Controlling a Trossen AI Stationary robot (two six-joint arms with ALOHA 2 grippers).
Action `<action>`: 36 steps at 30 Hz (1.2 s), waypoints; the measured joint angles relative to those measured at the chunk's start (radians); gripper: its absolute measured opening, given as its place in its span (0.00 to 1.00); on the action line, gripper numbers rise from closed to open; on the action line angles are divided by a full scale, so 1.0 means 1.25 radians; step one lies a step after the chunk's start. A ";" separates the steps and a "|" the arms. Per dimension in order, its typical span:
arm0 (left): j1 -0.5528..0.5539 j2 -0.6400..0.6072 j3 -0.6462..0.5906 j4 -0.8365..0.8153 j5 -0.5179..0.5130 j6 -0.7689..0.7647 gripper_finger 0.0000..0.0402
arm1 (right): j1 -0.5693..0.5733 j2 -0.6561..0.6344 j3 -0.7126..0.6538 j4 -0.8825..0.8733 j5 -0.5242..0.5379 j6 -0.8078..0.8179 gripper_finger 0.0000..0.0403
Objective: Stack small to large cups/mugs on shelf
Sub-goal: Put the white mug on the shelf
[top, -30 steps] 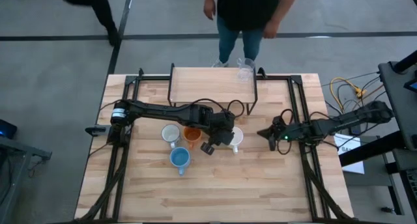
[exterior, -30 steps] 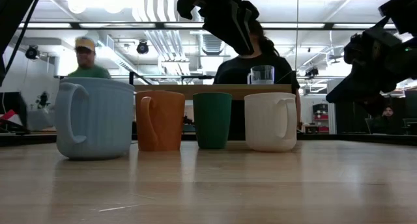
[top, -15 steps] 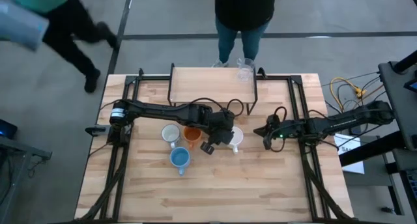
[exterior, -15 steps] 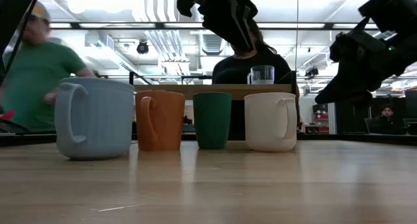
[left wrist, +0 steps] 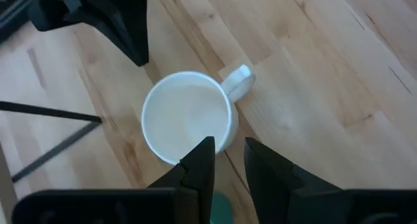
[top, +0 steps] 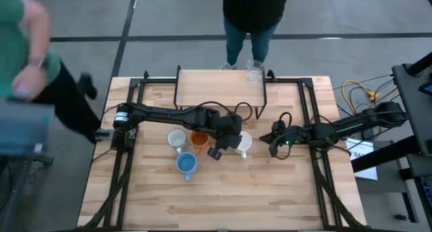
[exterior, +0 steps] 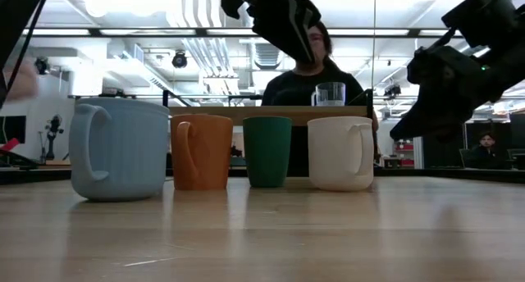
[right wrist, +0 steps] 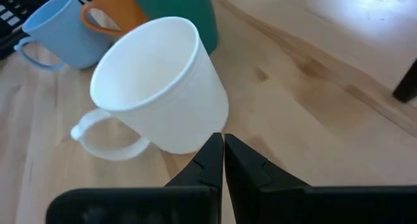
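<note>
**Right arm closes in on the white mug**

Over the last second the right gripper (top: 272,141) has edged slightly left above the tabletop (top: 223,198), already close to the white mug (top: 244,142), its fingers pressed fully together and holding nothing. The left gripper (top: 226,144) has not moved: it hangs above the green cup (exterior: 267,151) and the white mug, its fingers narrowly parted and empty. The mugs stand in a row, light blue mug (top: 185,164) nearest, orange mug (top: 198,139) beside the green cup. Only the glass (top: 254,71) stands on the shelf (top: 216,87), at its far right corner. Judging by this, the right arm must open before it can take the mug, so stacking has barely begun
</note>
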 joint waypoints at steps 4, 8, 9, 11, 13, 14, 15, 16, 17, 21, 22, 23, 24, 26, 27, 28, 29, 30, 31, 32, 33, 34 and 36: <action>-0.001 -0.002 0.000 -0.029 0.000 -0.001 0.17 | 0.000 0.033 0.000 0.038 0.000 -0.004 0.02; -0.002 -0.002 0.000 -0.032 0.000 -0.001 0.17 | 0.000 0.063 0.000 0.073 -0.005 -0.009 0.02; -0.002 -0.002 0.000 -0.032 0.000 -0.001 0.17 | 0.000 0.072 0.000 0.084 -0.006 -0.009 0.02; -0.002 -0.002 0.001 -0.031 0.000 -0.001 0.17 | 0.000 0.085 0.000 0.100 -0.006 -0.009 0.02; -0.002 -0.002 0.001 -0.030 0.000 -0.001 0.17 | 0.000 0.101 0.006 0.102 -0.006 -0.010 0.02; -0.002 -0.002 0.001 -0.030 0.000 -0.001 0.17 | 0.000 0.108 0.011 0.100 -0.007 -0.014 0.02; -0.002 -0.002 0.001 -0.031 0.000 -0.001 0.17 | 0.000 0.115 0.018 0.100 -0.009 -0.020 0.02; -0.002 -0.002 0.001 -0.030 0.000 -0.001 0.17 | -0.001 0.124 0.028 0.100 -0.013 -0.030 0.02; -0.002 -0.002 0.001 -0.030 0.000 -0.001 0.17 | -0.004 0.133 0.040 0.100 -0.022 -0.041 0.02; -0.002 -0.002 0.001 -0.030 0.000 -0.002 0.17 | -0.025 0.178 0.089 0.094 -0.054 -0.088 0.02; -0.002 -0.002 0.001 -0.030 0.000 -0.001 0.17 | -0.034 0.189 0.097 0.094 -0.060 -0.091 0.02; -0.002 -0.002 0.001 -0.030 0.000 -0.001 0.17 | -0.042 0.200 0.104 0.093 -0.070 -0.094 0.02; -0.003 -0.002 0.001 -0.030 0.000 -0.002 0.17 | -0.048 0.212 0.109 0.094 -0.078 -0.095 0.02; -0.003 -0.002 0.001 -0.030 0.000 -0.002 0.17 | -0.055 0.232 0.112 0.091 -0.088 -0.096 0.02; -0.003 -0.002 0.001 -0.030 0.000 -0.002 0.17 | -0.056 0.243 0.114 0.091 -0.093 -0.096 0.02; -0.003 -0.002 0.001 -0.030 0.000 -0.002 0.17 | -0.056 0.252 0.116 0.095 -0.100 -0.096 0.02; -0.003 -0.002 0.001 -0.030 0.000 -0.002 0.17 | -0.056 0.260 0.117 0.102 -0.107 -0.096 0.02; -0.003 -0.003 0.001 -0.030 0.000 -0.003 0.17 | -0.056 0.268 0.118 0.109 -0.112 -0.096 0.02; -0.003 -0.003 0.001 -0.030 0.000 -0.003 0.17 | -0.056 0.276 0.118 0.121 -0.115 -0.096 0.02; -0.003 -0.003 0.001 -0.030 0.000 -0.003 0.17 | -0.056 0.283 0.119 0.129 -0.118 -0.096 0.02; -0.003 -0.003 0.001 -0.030 0.000 -0.003 0.17 | -0.056 0.289 0.119 0.141 -0.123 -0.096 0.02; -0.003 -0.003 0.001 -0.030 0.000 -0.003 0.17 | -0.056 0.296 0.119 0.158 -0.126 -0.096 0.02; -0.003 -0.003 0.001 -0.030 0.000 -0.002 0.17 | -0.056 0.308 0.119 0.180 -0.126 -0.096 0.02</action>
